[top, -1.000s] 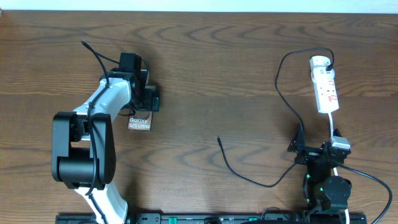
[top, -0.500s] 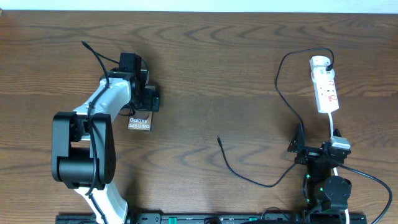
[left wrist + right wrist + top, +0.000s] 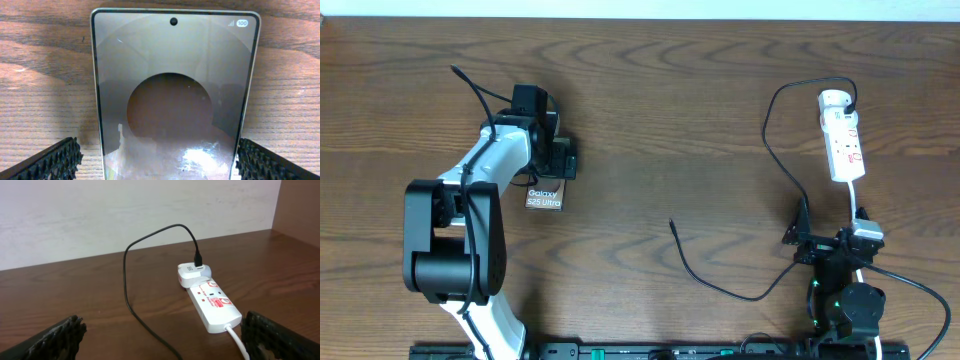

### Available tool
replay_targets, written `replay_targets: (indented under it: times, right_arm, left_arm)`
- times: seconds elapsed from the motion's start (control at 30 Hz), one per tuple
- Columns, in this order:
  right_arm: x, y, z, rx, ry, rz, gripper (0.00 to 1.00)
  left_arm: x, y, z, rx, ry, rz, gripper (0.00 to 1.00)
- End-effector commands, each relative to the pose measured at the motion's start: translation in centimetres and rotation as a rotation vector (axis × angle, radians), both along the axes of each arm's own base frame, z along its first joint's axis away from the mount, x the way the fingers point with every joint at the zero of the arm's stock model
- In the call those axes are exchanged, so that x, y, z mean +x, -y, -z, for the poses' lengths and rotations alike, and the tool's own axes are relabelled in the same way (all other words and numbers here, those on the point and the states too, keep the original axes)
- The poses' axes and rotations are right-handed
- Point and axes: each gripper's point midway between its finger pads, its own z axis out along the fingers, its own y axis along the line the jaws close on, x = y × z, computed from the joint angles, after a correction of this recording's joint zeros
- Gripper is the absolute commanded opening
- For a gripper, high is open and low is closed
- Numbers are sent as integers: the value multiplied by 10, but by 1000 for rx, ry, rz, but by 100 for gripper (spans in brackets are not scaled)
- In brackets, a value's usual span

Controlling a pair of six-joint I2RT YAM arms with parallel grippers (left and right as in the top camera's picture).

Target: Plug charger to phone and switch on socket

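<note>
The phone point(image 3: 544, 196) lies flat on the wooden table at the left, its "Galaxy S25 Ultra" lettering showing. Its upper part is hidden under my left gripper point(image 3: 556, 160). In the left wrist view the phone point(image 3: 175, 90) fills the frame, and my left gripper point(image 3: 159, 165) is open with one finger on each side of its middle. The black charger cable point(image 3: 767, 150) runs from an adapter in the white socket strip point(image 3: 843, 140) and ends in a free plug tip point(image 3: 671, 223) mid-table. My right gripper point(image 3: 828, 240) is open and empty, below the strip point(image 3: 212, 302).
The strip's white cord point(image 3: 855, 200) runs down toward the right arm's base. The charger cable point(image 3: 135, 305) crosses the table in front of my right gripper point(image 3: 162, 335). A pale wall stands behind the table's far edge.
</note>
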Motion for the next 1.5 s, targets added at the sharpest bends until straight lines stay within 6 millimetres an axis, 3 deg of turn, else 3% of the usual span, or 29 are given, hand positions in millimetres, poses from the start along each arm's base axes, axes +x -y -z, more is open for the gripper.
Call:
replay_targets:
  times: [0.0,0.2,1.47]
  right_arm:
    - [0,1,1,-10,-2,2,99]
    - [0,1,1,-10,-2,2,99]
    - [0,1,1,-10,-2,2,99]
  left_arm:
    - [-5,0,9,-5,-27,13,98]
    - [-5,8,9,-47,-30,21,98]
    - [-12,5,15,-33,-44,19,98]
